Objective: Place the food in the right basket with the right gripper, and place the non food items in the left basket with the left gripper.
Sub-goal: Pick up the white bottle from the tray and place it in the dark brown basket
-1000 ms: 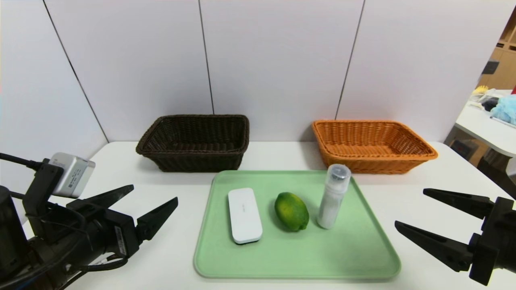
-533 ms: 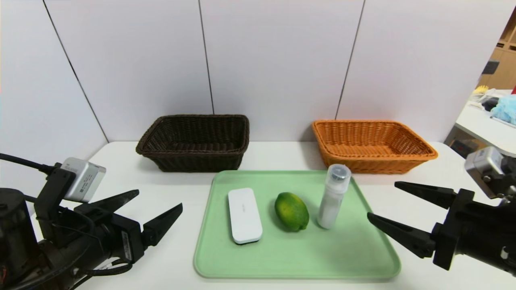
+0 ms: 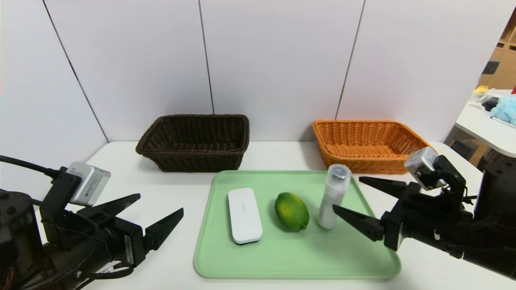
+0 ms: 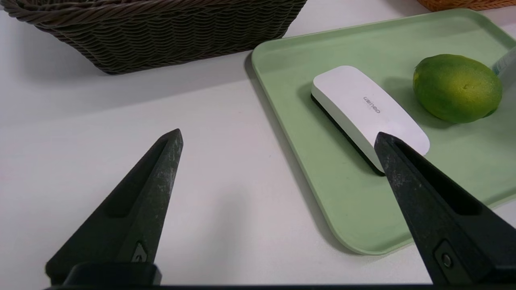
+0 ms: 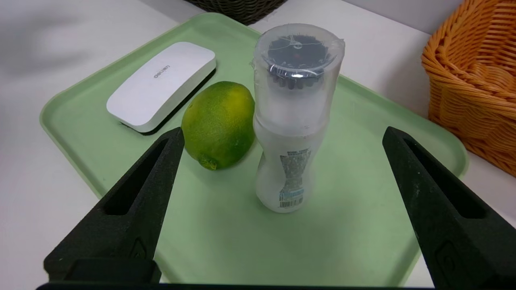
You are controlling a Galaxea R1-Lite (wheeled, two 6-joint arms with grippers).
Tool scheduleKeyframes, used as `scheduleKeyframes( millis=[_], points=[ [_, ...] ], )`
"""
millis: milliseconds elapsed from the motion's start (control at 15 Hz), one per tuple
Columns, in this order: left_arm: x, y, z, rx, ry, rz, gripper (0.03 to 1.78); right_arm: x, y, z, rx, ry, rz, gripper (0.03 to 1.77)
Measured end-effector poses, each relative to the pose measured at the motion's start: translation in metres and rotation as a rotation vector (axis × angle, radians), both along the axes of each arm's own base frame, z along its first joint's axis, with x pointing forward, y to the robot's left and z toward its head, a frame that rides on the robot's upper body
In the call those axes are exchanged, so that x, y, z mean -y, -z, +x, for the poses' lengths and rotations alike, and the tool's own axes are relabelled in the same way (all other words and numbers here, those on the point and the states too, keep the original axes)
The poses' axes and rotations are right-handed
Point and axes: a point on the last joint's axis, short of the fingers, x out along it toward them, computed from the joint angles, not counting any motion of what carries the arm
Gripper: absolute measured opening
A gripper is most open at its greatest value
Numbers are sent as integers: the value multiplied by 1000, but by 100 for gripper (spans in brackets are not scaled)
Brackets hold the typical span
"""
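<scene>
**Wide open near a bottle, with a green lime on the tray**

Head view: on a white table [image 3: 117, 173], see a flat light-green tray [image 3: 298, 257] with rounded corners. On it, look for a flat white case [image 3: 245, 215] with round corners, then a shiny green, oval lime [image 3: 292, 211] with a bit of yellow, then a slim white bottle [image 3: 333, 193] with a clear cap, standing up. Behind the tray, see a dark brown woven basket [image 3: 201, 161] on the left and an orange woven basket [image 3: 363, 163] on the right. Find the black left gripper [image 3: 161, 202] over the table, out to the left of the tray, with jaws wide apart and nothing in them. Find the black right gripper [image 3: 347, 192] over the right part of the tray, near the bottle, with jaws wide apart too.

Left wrist view: see bare table between the two open fingers, and one fingertip in front of part of the case. Spot the lime in front of part of the bottle, too.

Right wrist view: see the bottle in the space between the open fingers, with a gap on each side. Spot the lime just beside the bottle, and the case past the lime.
</scene>
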Motion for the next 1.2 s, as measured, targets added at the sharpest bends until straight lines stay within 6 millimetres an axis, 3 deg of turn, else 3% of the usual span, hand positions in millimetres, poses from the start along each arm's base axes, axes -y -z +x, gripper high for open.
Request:
scheduleKeyframes(
  millis=[400,800,1067,1200],
  points=[
    [-2,4,-3,-1,3,29,169,-14,23,31,43,-2,16,170],
    [-3,6,-4,-6,4,33,169,-13,40,52,45,30,0,170],
    [-3,6,-5,-7,3,34,169,-14,44,57,39,35,-10,108],
    [-3,7,-5,-8,4,34,169,-15,44,56,39,30,-10,86]
  ],
)
